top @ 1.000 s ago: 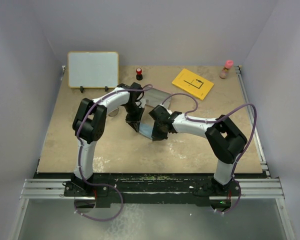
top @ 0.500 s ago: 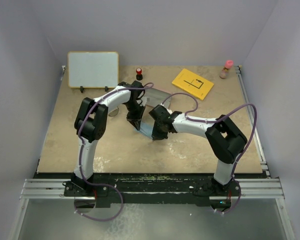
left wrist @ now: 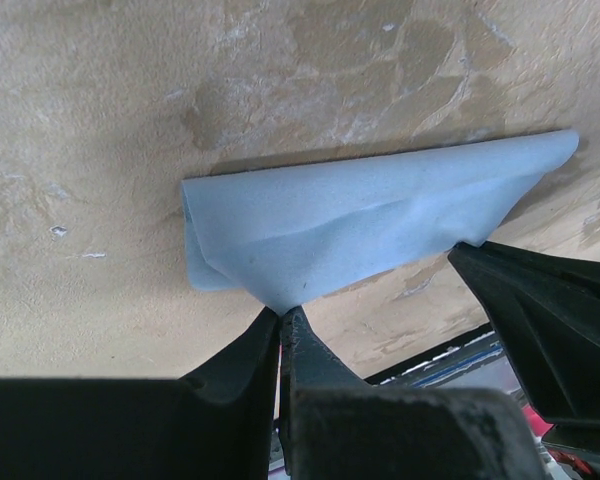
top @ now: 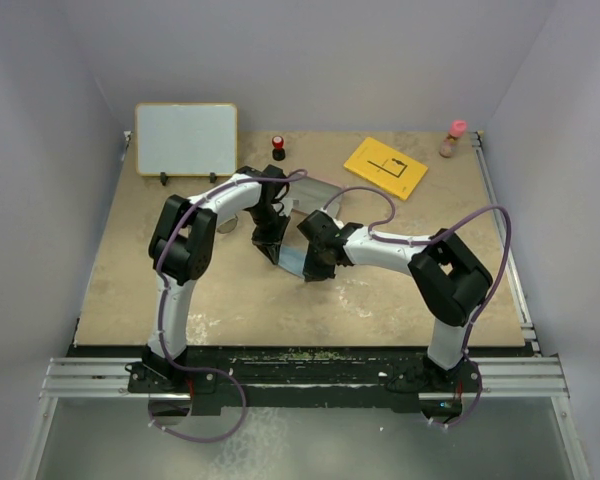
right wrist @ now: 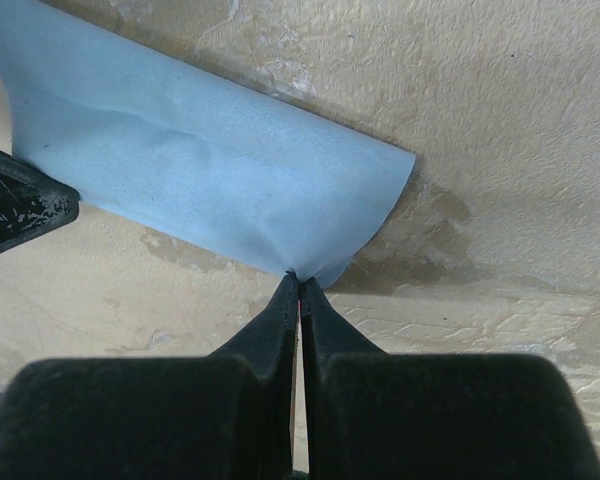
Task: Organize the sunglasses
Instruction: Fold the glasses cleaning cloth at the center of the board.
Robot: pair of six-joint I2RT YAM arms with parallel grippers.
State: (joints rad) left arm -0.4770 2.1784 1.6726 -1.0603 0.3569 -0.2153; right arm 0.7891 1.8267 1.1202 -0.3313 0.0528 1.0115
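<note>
Two pinches | left tool (left wrist: 280, 315) grips blue cloth (left wrist: 360, 235) | right tool (right wrist: 298, 280) grips it too | arms (top: 385, 245) hide most overhead

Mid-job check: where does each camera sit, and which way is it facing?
Top external: above and behind the bases, looking down across the table; left arm and right arm show whole.
Left wrist: on the left wrist, facing down at the cloth; shut left gripper shows.
Right wrist: on the right wrist, facing down at the cloth; shut right gripper shows.
Shared: both wrist views see the cloth and the other gripper.
</note>
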